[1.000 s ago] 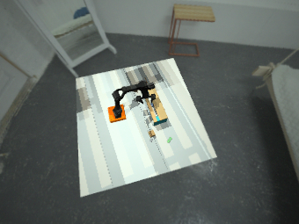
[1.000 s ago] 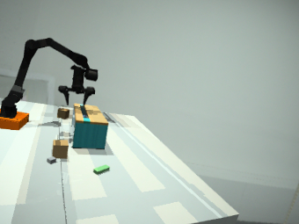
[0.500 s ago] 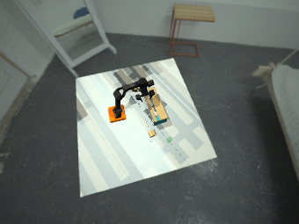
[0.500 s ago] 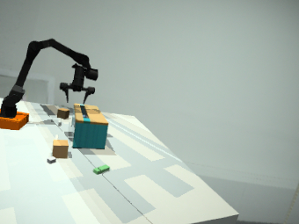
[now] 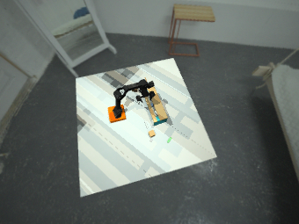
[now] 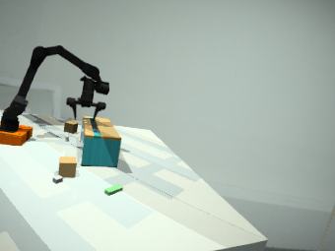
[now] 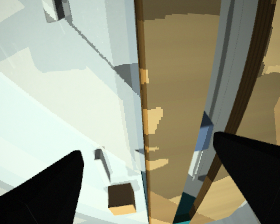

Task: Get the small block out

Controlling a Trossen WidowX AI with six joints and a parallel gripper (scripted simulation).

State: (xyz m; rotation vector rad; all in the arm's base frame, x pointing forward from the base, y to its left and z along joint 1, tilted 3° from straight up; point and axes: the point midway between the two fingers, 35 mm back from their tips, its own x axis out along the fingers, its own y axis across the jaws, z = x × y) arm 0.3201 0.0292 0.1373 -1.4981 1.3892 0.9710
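Note:
The box [image 5: 159, 109] [image 6: 100, 153] [image 7: 180, 75] stands on the table, with tan strips on top, a long slot between them and a teal end. A small blue block [image 7: 204, 131] shows through the slot in the wrist view, towards the teal end; how it rests on the shelf is unclear. The block cannot be made out in the top and exterior views. My gripper [image 6: 85, 118] [image 7: 150, 148] is open and empty, pointing down at about the height of the box top. One finger is over the box, the other beyond its long side. Whether the fingers touch the box cannot be told.
A tan cube [image 5: 152, 133] [image 6: 67, 166] [image 7: 121, 196] stands on the table off the teal end. A small grey piece [image 6: 57, 179] lies near it. A green piece [image 5: 169, 140] [image 6: 113, 190] lies farther out. A brown cube [image 6: 71, 127] stands behind, near the box's long side.

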